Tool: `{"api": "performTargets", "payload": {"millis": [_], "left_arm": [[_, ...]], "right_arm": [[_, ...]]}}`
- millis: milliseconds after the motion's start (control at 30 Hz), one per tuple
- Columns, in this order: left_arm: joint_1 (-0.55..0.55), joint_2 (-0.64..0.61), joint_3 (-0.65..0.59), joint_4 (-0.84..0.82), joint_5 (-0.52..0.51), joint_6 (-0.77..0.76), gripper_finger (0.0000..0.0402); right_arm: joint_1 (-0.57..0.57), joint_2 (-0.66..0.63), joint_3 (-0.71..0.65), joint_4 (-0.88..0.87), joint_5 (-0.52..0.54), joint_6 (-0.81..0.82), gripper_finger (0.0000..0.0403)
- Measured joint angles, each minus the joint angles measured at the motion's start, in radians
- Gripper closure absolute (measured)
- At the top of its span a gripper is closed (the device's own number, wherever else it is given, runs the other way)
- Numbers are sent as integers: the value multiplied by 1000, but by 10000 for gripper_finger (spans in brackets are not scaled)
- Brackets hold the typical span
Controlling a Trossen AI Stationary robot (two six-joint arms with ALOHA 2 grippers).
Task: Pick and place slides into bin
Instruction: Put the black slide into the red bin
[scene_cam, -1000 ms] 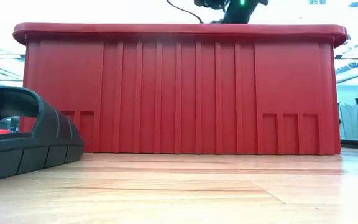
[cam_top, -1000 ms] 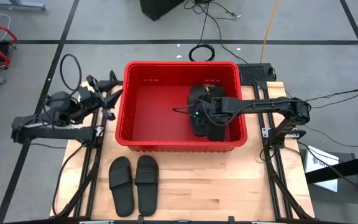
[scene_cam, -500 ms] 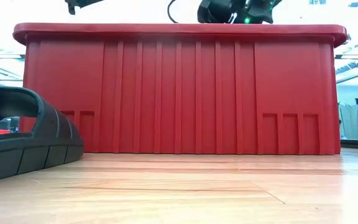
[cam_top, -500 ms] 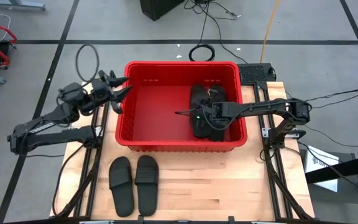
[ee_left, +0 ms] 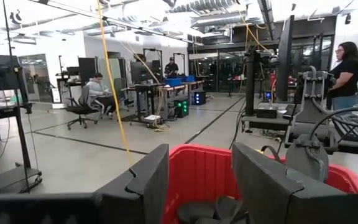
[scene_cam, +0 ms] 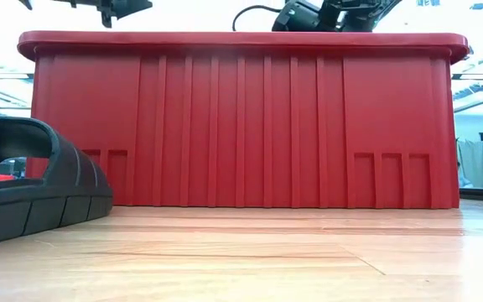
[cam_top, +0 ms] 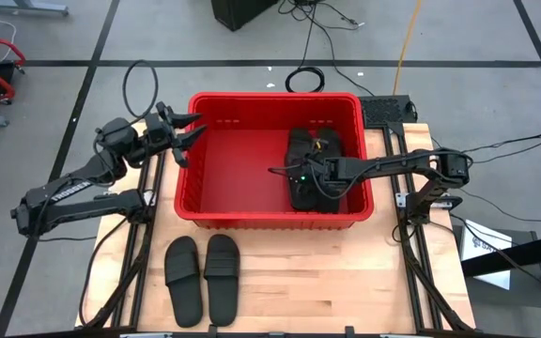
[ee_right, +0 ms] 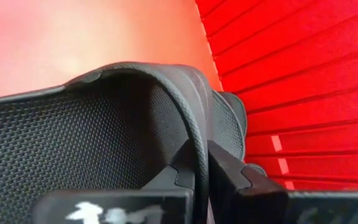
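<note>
— Which step are you on?

— Placing, I judge; my right pincer (cam_top: pixel 301 176) sits low inside the bin (cam_top: pixel 198 200), right of centre in the high view, closed on the strap of a slide (ee_right: pixel 104 124); in my right wrist view the thin ribbed edge of that strap is nipped between my two fingers (ee_right: pixel 229 168), with the bin's red slotted wall just beside it.

— And the other arm?

— My left pincer (cam_top: pixel 184 137) hangs over the bin's left rim, upper left of the frame, jaws spread and holding nothing; its wrist view looks across the red rim into the room beyond.

— What does the next move call for?

— Letting go, I think, then lifting clear without dragging the strap along; after that, the pair of slides (cam_top: pixel 203 277) lying side by side on the tabletop (cam_top: pixel 327 282), lower left of the frame, in front of the bin.

— How will they handle?

— Black rubber, soft I'd guess; an elongated oval sole with a wide arched strap, woven-looking on its underside; the strap is the obvious hold. The bin is rigid plastic, ribbed, with a rolled rim; far wider than one slide, so aim hardly matters.
</note>
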Motion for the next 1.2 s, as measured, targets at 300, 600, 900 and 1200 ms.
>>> {"api": "performTargets", "payload": {"millis": [300,600,900,1200], "left_arm": [[2,0,0,-14,1,-6,222],[2,0,0,-37,3,-24,222],[2,0,0,-29,86,-55,222],[2,-1,0,-41,87,-63,222]], "right_arm": [[-1,0,-1,-12,0,-11,392],[-17,0,-1,-22,-3,30,392],[-34,2,-2,-34,-132,37,375],[-35,3,-2,-50,-178,35,316]]}}
